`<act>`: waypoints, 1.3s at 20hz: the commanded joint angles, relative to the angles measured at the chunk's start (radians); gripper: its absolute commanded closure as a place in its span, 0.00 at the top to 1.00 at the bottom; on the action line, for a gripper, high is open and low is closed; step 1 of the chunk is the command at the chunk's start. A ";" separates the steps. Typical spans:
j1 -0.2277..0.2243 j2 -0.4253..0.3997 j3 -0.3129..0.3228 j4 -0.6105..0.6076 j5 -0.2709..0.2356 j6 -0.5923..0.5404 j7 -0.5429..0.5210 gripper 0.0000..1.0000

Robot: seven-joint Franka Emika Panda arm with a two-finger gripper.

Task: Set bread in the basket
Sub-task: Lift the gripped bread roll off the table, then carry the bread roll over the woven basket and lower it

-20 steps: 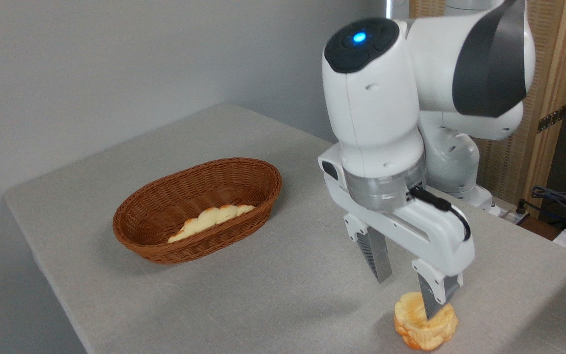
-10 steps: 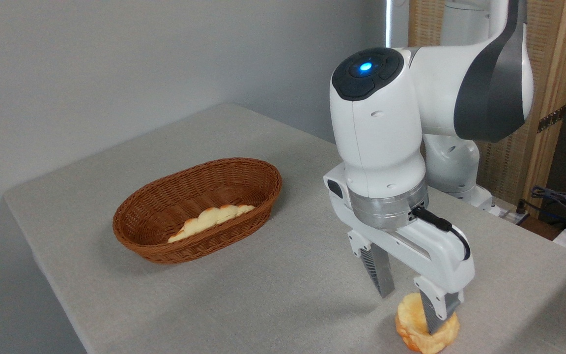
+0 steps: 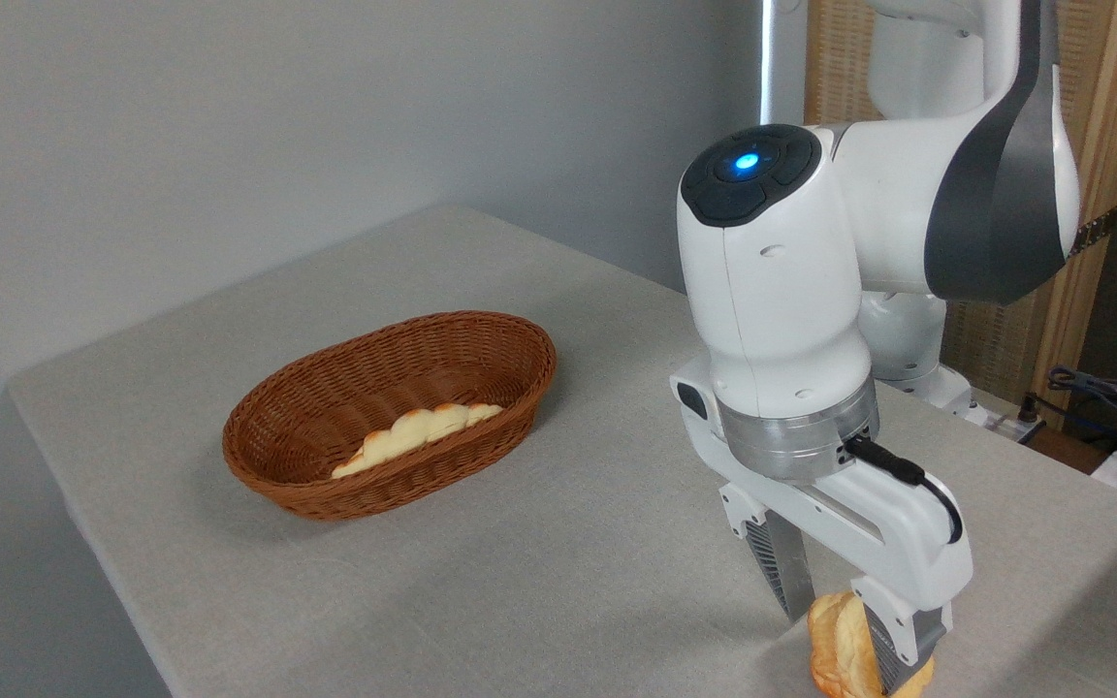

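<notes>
Grey cloth over the table (image 3: 539, 543), plain grey wall behind. Down at the near right edge, gripper (image 3: 835, 620) wide open around the bread (image 3: 838, 648), one finger each side of it. Looked tipped up on its edge between the fingers, maybe touching the cloth, hard to tell. Seemed soft and light, easy to squash, so best held gently across its sides. Far off to the left sat the basket (image 3: 268, 465), with a long pale loaf (image 3: 413, 434) already inside. Plenty of room beside that loaf.
</notes>
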 commanded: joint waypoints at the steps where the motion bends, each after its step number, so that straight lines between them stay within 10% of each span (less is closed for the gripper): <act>1: -0.008 -0.006 0.012 -0.015 0.015 0.022 0.056 0.39; 5: -0.008 -0.008 0.025 -0.015 0.015 0.021 0.059 0.22; 19: -0.020 -0.051 -0.036 0.017 -0.003 -0.059 0.086 0.26; 26: -0.020 -0.054 -0.266 0.174 -0.215 -0.113 -0.093 0.35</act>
